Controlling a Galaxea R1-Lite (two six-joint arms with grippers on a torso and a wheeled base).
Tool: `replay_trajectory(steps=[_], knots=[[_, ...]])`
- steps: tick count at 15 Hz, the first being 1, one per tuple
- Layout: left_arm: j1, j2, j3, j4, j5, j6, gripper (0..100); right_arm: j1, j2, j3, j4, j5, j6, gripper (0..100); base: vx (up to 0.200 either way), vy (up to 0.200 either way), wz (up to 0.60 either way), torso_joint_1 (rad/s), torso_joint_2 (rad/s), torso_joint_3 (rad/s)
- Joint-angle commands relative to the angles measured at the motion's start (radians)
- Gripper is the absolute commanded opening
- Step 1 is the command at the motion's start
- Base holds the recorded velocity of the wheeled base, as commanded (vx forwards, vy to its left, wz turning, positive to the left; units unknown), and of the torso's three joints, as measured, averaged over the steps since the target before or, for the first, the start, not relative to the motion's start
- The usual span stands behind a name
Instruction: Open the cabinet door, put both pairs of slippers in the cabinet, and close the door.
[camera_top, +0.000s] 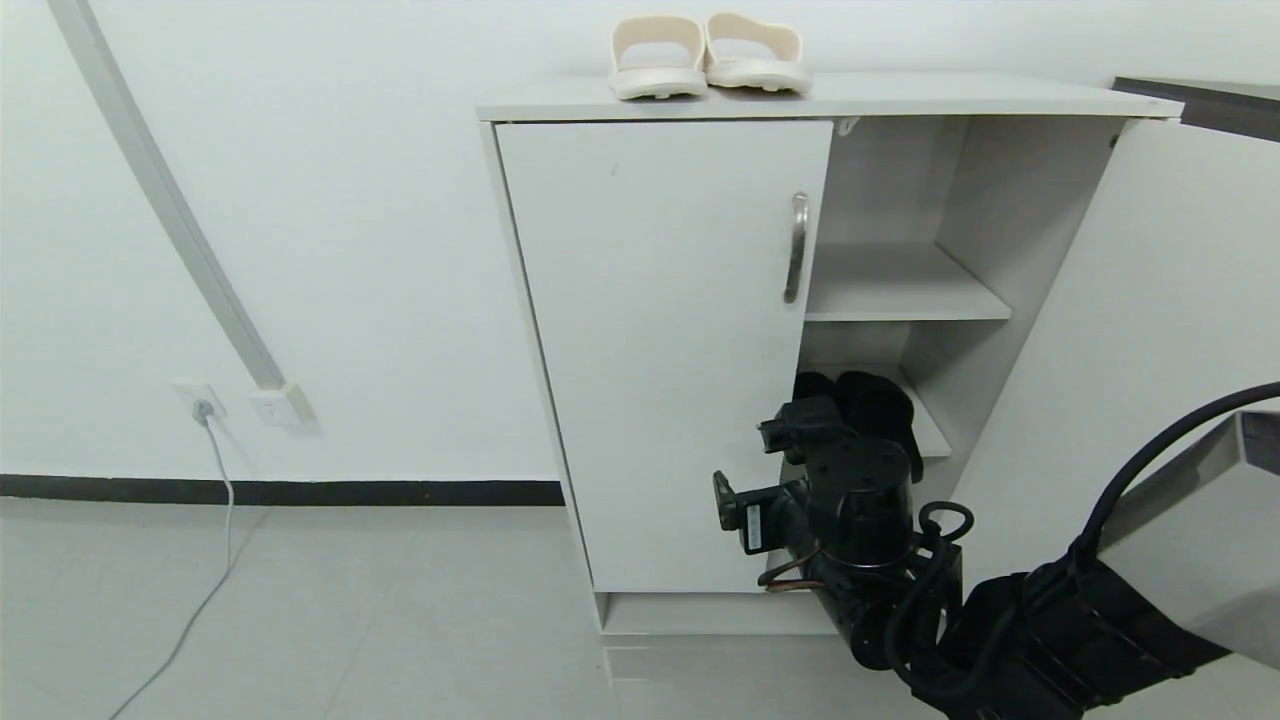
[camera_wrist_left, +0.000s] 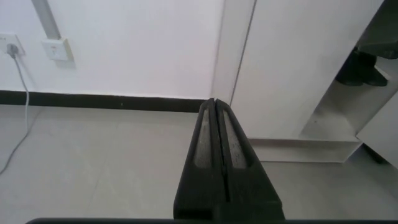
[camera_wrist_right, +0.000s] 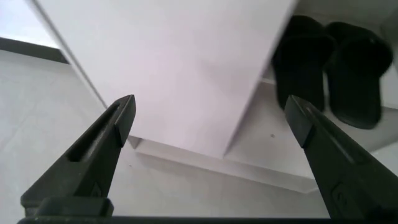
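Right gripper (camera_wrist_right: 209, 104), spread empty, faces black slippers (camera_wrist_right: 329, 68) lying side by side, lengthwise into the cabinet (camera_top: 660, 350).

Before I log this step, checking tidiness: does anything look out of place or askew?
Only the beige slippers stand out: they sit on the cabinet top, not inside with the black slippers on the lower shelf. Nothing looks spilled or damaged.

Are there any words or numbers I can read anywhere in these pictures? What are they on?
None can be read. The white two-door cabinet, the cream open-toed slippers on top, the black slippers on its lower shelf and the white wall socket all show no letters or numbers.
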Motion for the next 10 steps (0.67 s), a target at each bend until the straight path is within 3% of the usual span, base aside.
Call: replay_trajectory(steps=[1,10], knots=[[0.000,0.002,0.000,0.000,0.002,-0.001,0,0.001,-0.002,0.003,-0.004,0.001,0.000,100,0.000,0.200,0.00,0.002,0.00,0.002],[0.000,0.002,0.000,0.000,0.005,-0.001,0,-0.002,0.010,0.050,-0.078,0.024,-0.052,100,0.000,0.000,0.00,0.000,0.00,0.000]])
